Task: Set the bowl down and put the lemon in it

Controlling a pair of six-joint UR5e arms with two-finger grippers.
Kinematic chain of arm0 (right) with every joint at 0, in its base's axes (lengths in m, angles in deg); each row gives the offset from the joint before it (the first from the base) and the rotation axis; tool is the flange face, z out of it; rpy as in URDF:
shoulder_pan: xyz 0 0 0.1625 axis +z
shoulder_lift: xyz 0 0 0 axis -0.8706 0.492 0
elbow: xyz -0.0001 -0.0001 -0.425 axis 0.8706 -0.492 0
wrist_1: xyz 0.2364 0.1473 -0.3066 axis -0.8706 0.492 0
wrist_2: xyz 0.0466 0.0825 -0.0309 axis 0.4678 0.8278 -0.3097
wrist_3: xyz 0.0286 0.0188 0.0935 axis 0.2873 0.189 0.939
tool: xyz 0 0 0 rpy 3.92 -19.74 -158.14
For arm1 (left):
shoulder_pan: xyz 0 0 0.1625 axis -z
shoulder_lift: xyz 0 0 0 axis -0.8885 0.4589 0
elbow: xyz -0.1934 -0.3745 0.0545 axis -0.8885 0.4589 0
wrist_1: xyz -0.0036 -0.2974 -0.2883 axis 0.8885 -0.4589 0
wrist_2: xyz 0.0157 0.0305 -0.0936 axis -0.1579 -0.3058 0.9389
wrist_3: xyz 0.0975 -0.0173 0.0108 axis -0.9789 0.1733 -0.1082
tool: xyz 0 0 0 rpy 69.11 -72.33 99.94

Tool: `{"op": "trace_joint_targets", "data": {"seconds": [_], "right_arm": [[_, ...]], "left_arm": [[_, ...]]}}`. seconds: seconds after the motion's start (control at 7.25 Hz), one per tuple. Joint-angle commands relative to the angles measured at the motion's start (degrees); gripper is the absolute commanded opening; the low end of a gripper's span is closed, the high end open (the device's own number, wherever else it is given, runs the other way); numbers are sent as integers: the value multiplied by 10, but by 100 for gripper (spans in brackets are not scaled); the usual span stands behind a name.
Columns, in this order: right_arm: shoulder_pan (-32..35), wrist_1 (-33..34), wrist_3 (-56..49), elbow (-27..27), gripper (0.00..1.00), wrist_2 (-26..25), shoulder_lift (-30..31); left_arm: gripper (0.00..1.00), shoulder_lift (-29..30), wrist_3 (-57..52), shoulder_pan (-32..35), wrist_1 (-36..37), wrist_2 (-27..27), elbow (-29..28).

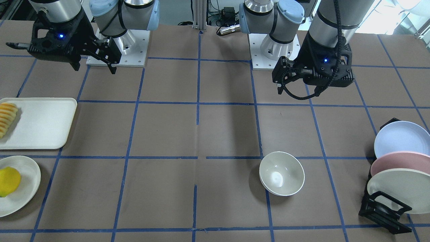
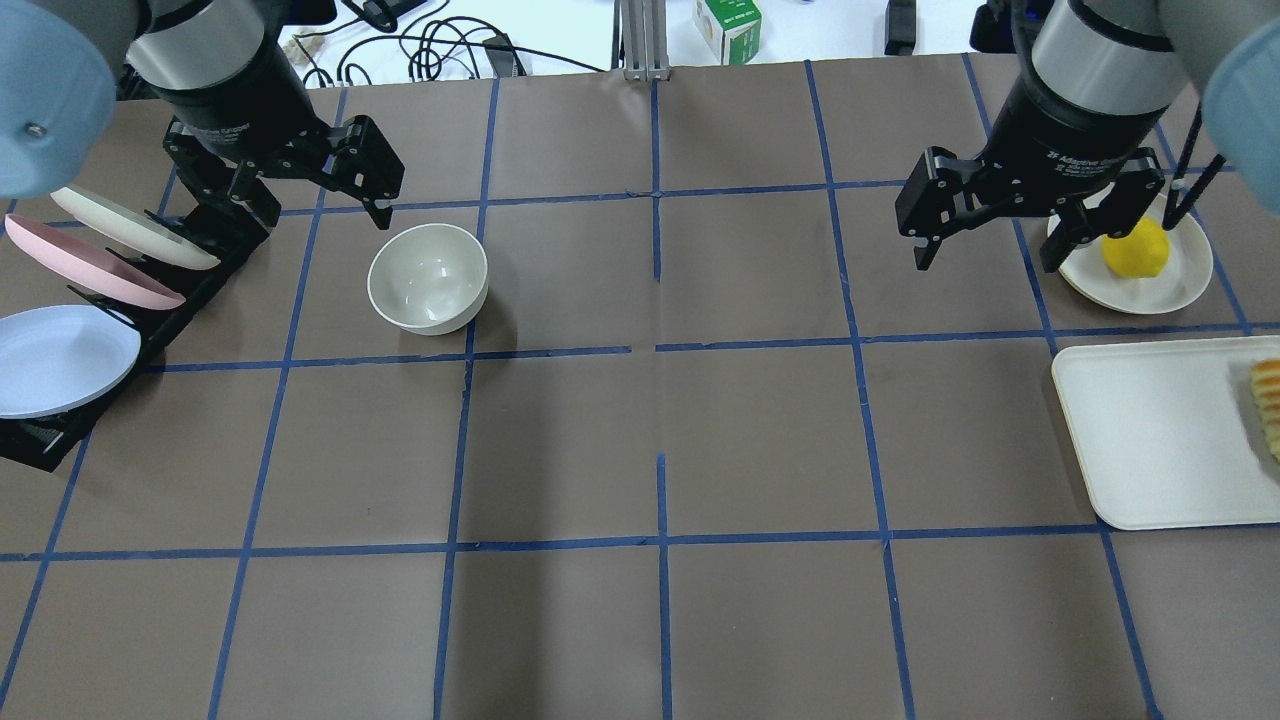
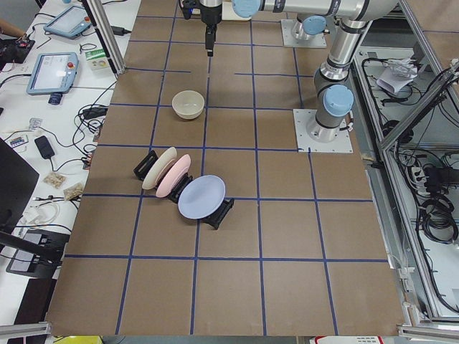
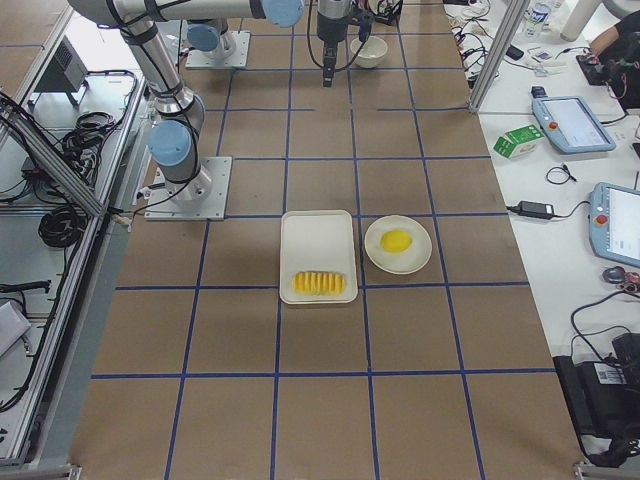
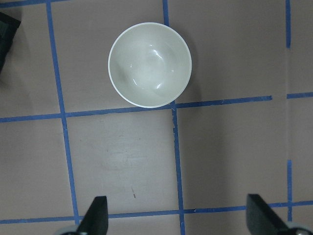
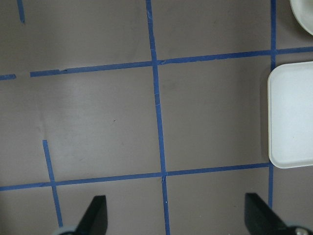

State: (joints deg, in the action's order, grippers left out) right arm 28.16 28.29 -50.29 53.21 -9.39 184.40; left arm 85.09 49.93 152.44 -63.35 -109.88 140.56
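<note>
Bowl [image 2: 428, 277]: glossy off-white, upright with its mouth up and nothing inside, standing in the left half of the table [image 2: 660, 440], nearer the operators' edge than the robot's edge. Its foot rests just beside a crossing of blue tape lines.

Lemon [image 2: 1135, 249]: bright yellow, lying on its side on a round cream plate [image 2: 1180, 285] near the operators' edge, toward the table's right end and well apart from the bowl.

Left gripper [image 5: 178, 218]: hanging above the table, jaws spread wide with nothing between them. In the left wrist view the bowl lies ahead of the two fingertips [image 5: 98, 215], apart from both, with bare brown surface between.

Right gripper [image 2: 985, 250]: also raised, jaws spread wide and empty. In the overhead view it hangs just beside the plate, on the side toward the table's centre, touching neither plate nor lemon. The right wrist view shows only taped surface below it, with one end of the tray [image 6: 293, 117] at the view's edge.

Tray: rectangular, cream, lying flat just beside the plate on its robot side. A single ridged, golden-brown pastry lies across the part of the tray nearest the table's right end.

Black rack [image 1: 383, 208]: stands near the bowl, toward the table's left end. It holds three tilted plates in a row: a blue plate [image 1: 401, 137], a pink plate [image 1: 396, 161] and a cream plate [image 1: 399, 188].
</note>
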Motion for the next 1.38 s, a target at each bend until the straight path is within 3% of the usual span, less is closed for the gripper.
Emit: {"op": "trace_joint_targets", "data": {"seconds": [0.0,0.28,0.55,0.83,0.97,1.24], "right_arm": [[0,2,0,4,100,1,0],[-3,0,0,6,100,-9,-3],[-12,15,-10,6,100,0,-19],[-74,47,-47,6,100,-4,-33],[-116,54,-95,7,100,-1,-55],[-192,138,-180,6,100,2,-113]], "left_arm": [[100,-15,0,-1,-10,1,-3],[100,26,-43,-19,-4,9,3],[100,106,-96,-41,58,21,2],[100,182,-194,-115,136,26,10],[100,213,-187,-117,193,27,26],[100,239,-143,-116,283,30,79]]}}
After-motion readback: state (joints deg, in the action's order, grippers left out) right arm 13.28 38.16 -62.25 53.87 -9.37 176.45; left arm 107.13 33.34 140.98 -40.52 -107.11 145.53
